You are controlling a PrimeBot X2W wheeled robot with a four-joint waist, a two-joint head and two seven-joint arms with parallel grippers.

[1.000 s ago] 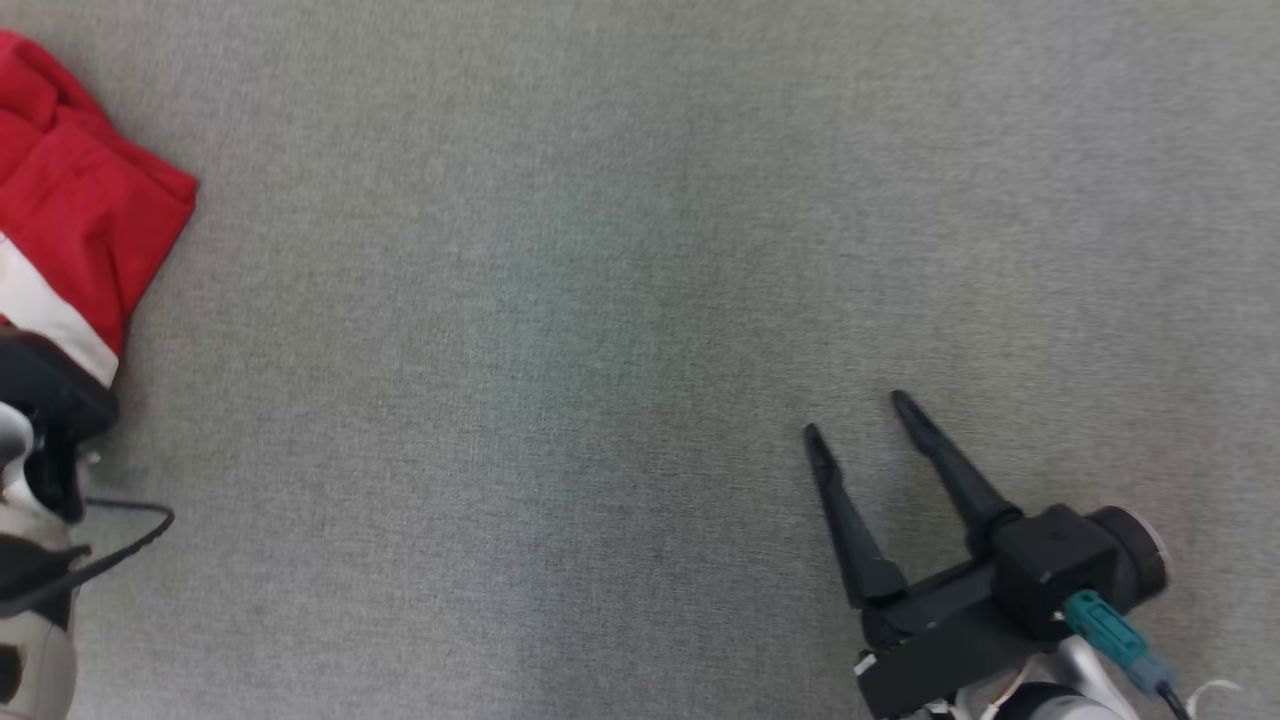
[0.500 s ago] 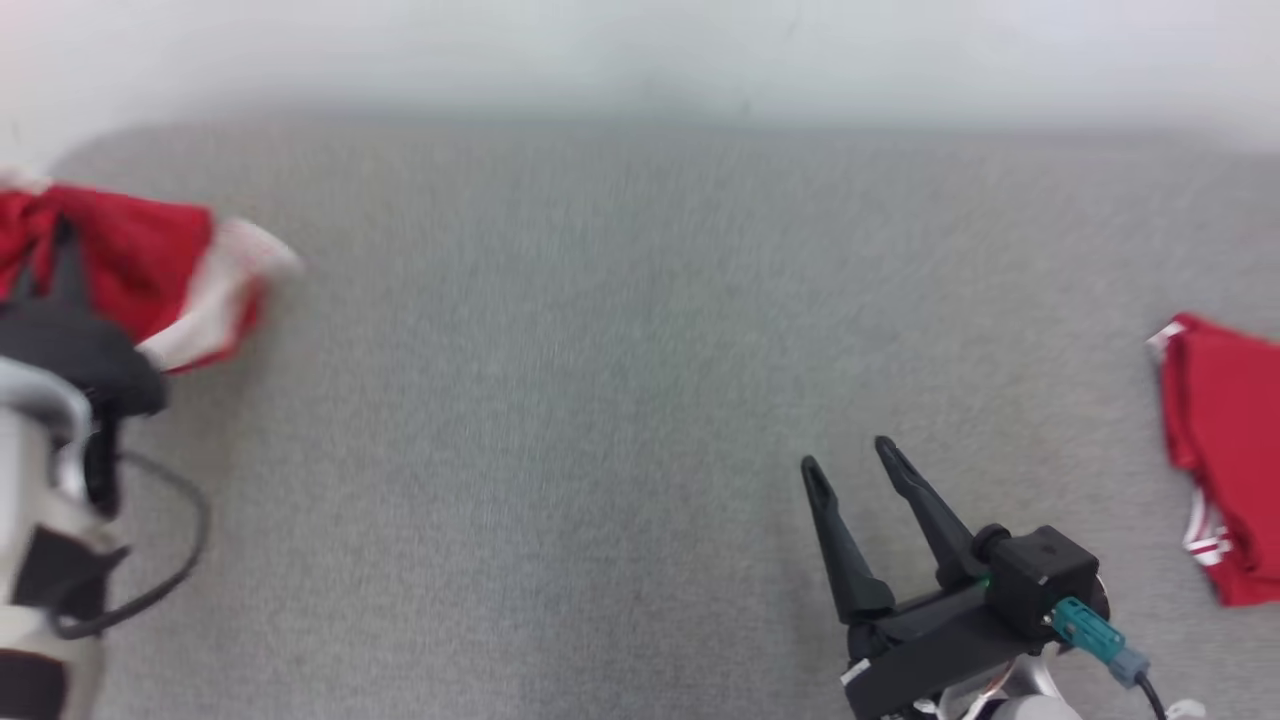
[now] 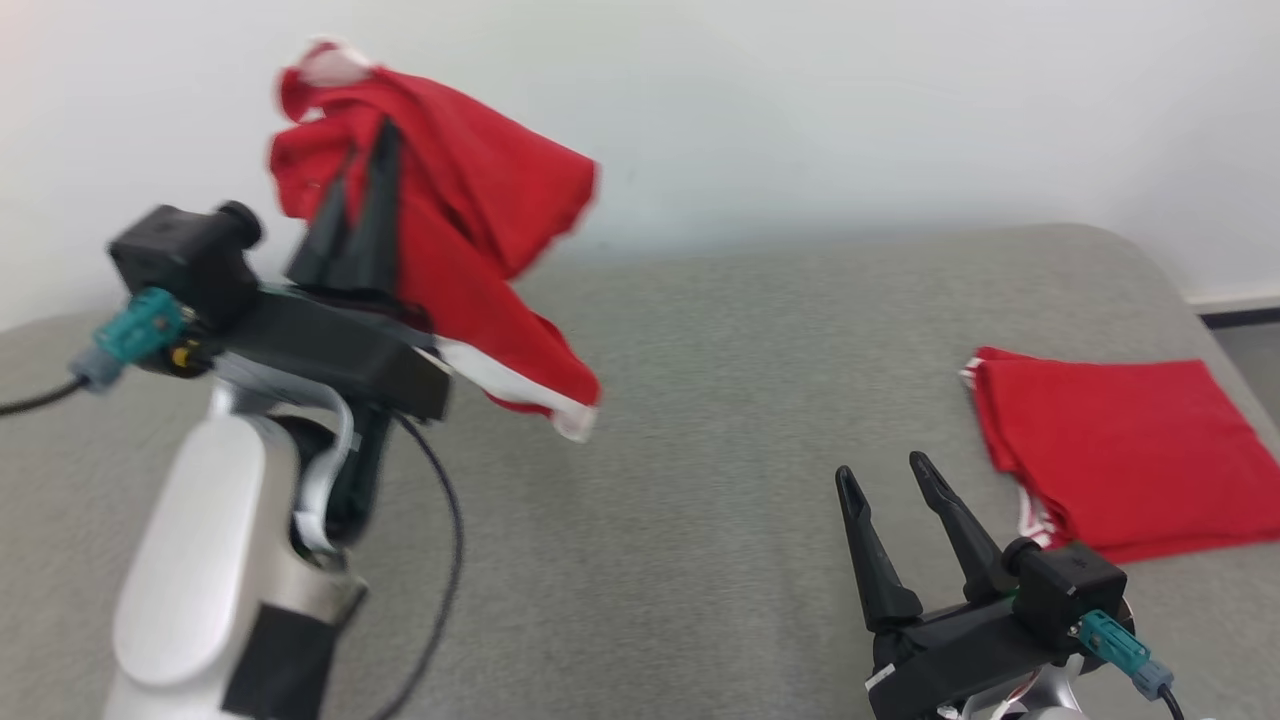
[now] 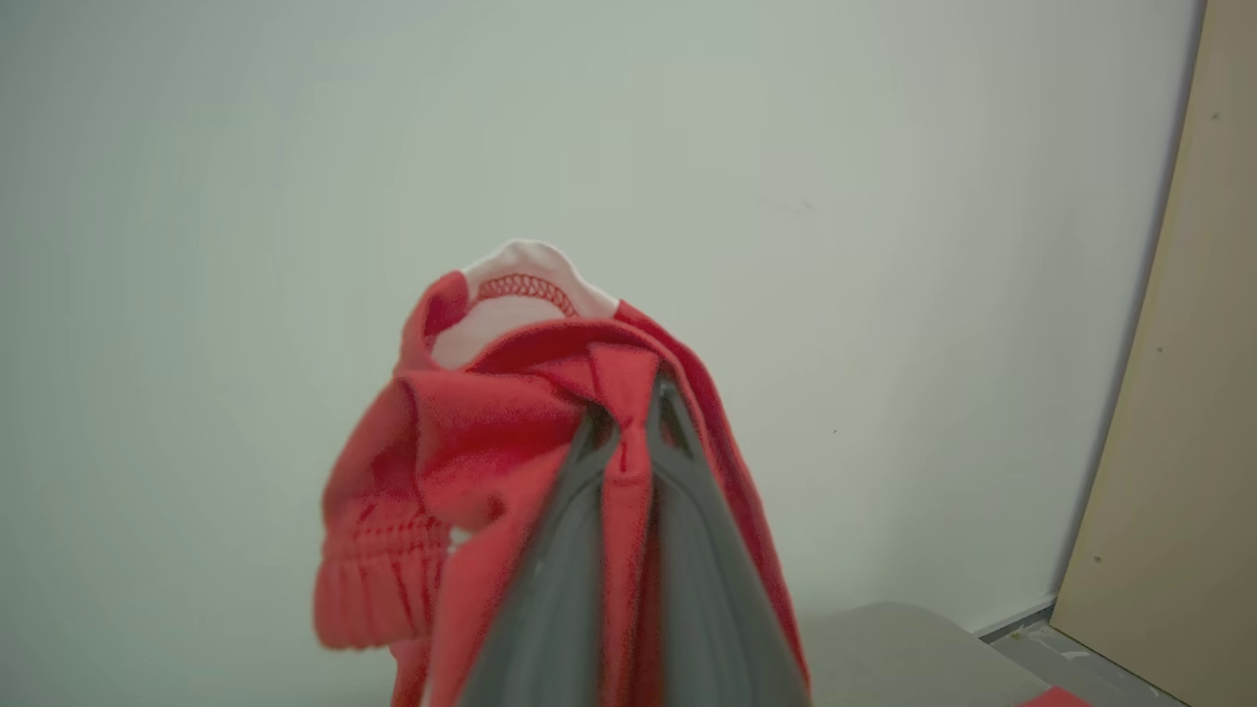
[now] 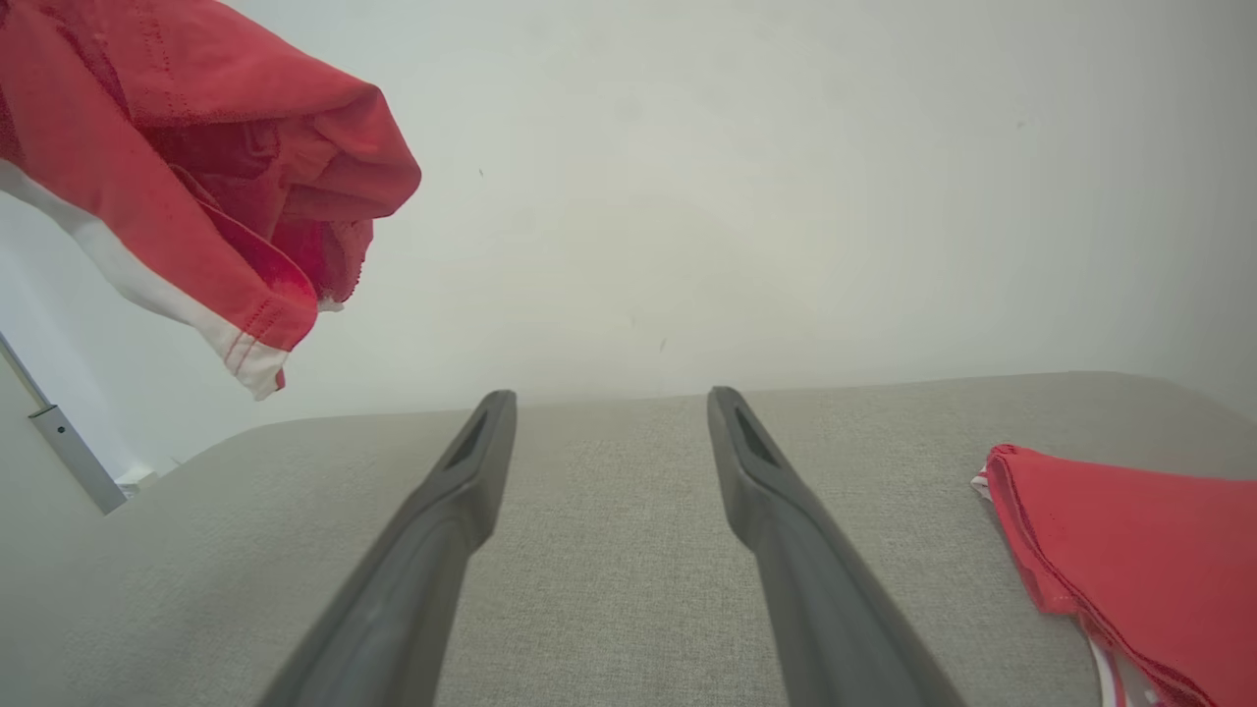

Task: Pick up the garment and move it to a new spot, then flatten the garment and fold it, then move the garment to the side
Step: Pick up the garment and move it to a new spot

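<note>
One garment (image 3: 480, 190) hangs aloft, pinched in the closed left gripper (image 3: 365, 145), wall (image 3: 850, 100) behind; right gripper (image 3: 882, 468) gapes empty near a folded cloth (image 3: 1110, 450). Open surface (image 3: 700, 400) spreads between them to its far edge.

**Left forearm** (image 3: 200, 560): pale shell, rising from 7 o'clock of the head view toward 12 o'clock, with a black wrist block (image 3: 330, 345) on top.

**Left gripper** (image 3: 368, 145): high up at 10 o'clock, fingers pointing toward 12 o'clock. The jaws are pinched together on a fold of the red garment (image 3: 470, 190), which hangs from them in the air.

**Right gripper** (image 3: 882, 468): low at 5 o'clock, fingers pointing toward 11 o'clock. The jaws are spread wide with nothing between them.

**Right wrist** (image 3: 1060, 590): black block at 5 o'clock, just behind the fingers.
</note>
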